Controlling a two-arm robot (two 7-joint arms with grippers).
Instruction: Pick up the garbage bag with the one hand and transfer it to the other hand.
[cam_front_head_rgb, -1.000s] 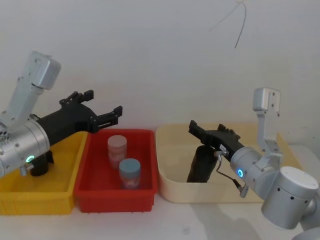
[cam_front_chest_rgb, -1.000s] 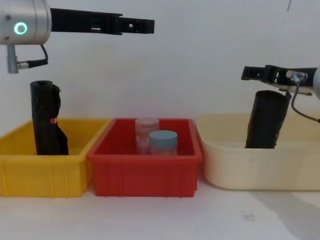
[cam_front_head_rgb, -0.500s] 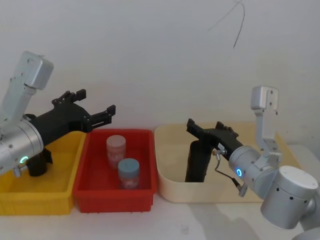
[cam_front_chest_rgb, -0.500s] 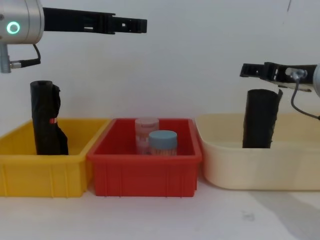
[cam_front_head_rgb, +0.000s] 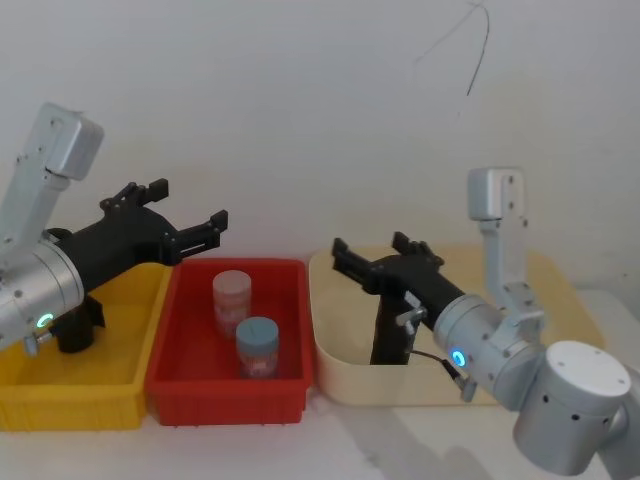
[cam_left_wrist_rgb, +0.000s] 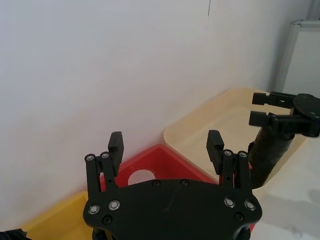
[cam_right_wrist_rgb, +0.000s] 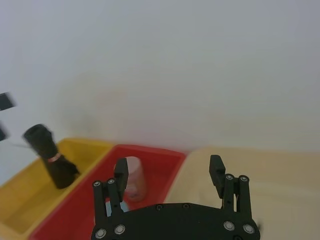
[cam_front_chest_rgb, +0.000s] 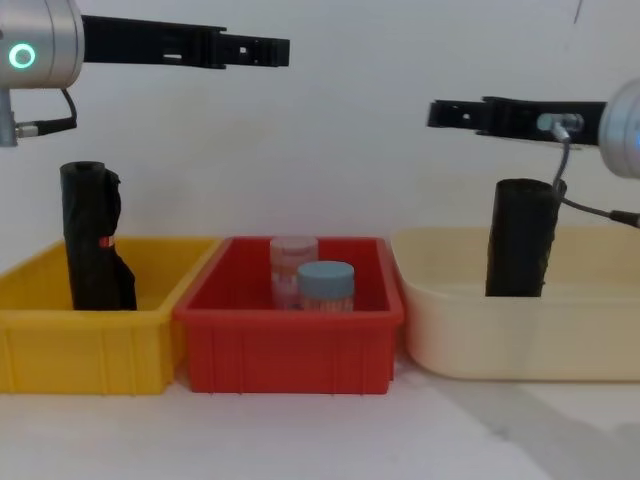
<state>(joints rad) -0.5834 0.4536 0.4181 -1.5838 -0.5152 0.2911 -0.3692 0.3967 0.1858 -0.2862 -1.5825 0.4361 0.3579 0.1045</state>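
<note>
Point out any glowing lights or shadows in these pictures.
Head view: a green ring glows on the left arm, a blue ring on the right arm. Chest view: the green ring shines at upper left, a soft shadow lies on the table at lower right, the garbage bag looks matte, without glare.

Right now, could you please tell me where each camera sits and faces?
Head: high, looking down at the garbage bag; left arm, right arm.
Chest: low, side-on to the red bin; both arms above.
Left wrist: behind its open jaws, facing the cream tub.
Right wrist: behind its open jaws, facing the red bin.
Head and chest share the bag upright in the tub.
</note>
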